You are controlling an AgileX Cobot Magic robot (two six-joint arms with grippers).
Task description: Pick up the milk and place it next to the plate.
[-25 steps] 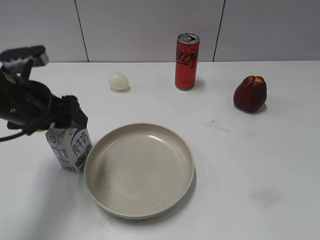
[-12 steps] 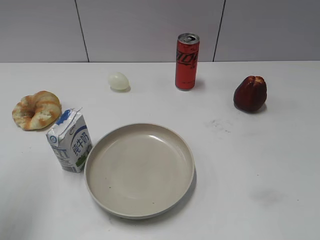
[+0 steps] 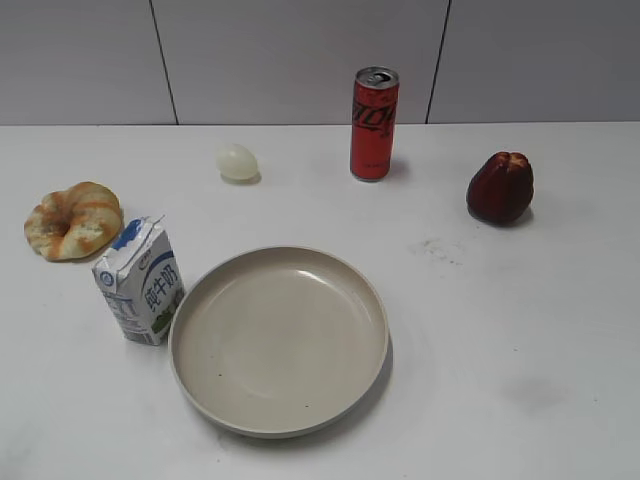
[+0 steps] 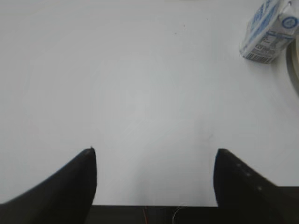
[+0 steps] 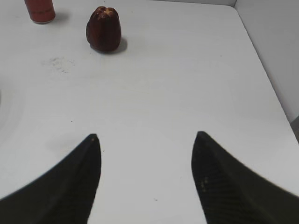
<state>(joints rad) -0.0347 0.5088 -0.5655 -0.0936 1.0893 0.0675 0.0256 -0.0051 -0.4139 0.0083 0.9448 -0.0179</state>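
The milk (image 3: 140, 282), a small white carton with a blue top and blue characters, stands upright on the table touching or just beside the left rim of the plate (image 3: 372, 300). The carton also shows at the top right of the left wrist view (image 4: 268, 29), far from my left gripper (image 4: 154, 151), which is open and empty over bare table near the front edge. My right gripper (image 5: 145, 136) is open and empty over bare table. Neither arm shows in the exterior view.
A bread ring (image 3: 73, 219) lies left of the milk. A pale egg (image 3: 237, 161) and a tall red can (image 3: 374, 122) stand at the back. A dark red fruit (image 3: 500, 187) sits at the right, also in the right wrist view (image 5: 103, 29).
One second ago my left arm was at the milk carton's top. It has since drawn back out of the exterior view, leaving the carton standing by the plate and uncovering the bread ring.
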